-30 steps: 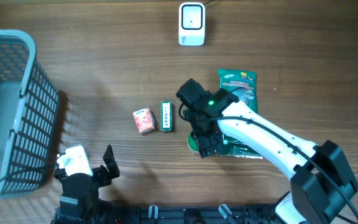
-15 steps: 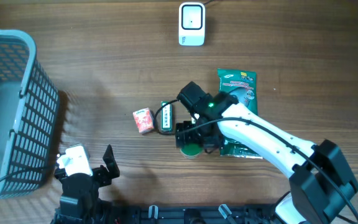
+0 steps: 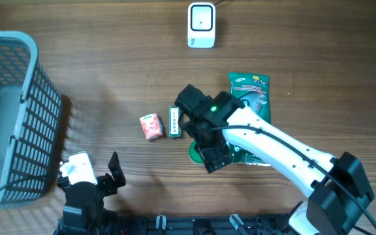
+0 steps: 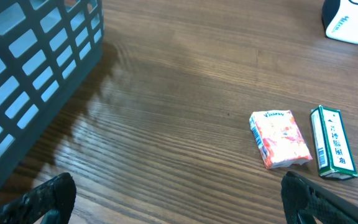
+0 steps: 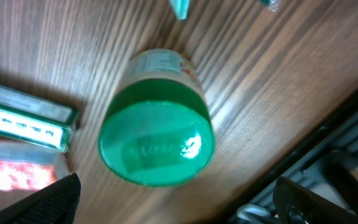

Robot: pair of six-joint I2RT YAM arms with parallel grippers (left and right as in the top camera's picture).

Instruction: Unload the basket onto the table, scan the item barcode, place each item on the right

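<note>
round green-lidded jar (image 5: 157,143), slim green carton (image 4: 332,142), wood-grain table (image 3: 109,65)

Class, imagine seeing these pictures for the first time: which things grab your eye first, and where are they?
The white right arm stands out first, reaching from the lower right toward the centre, its open end effector over a green-lidded jar. Next come the big grey-blue basket on the left edge and the white scanner at the far top.
</note>
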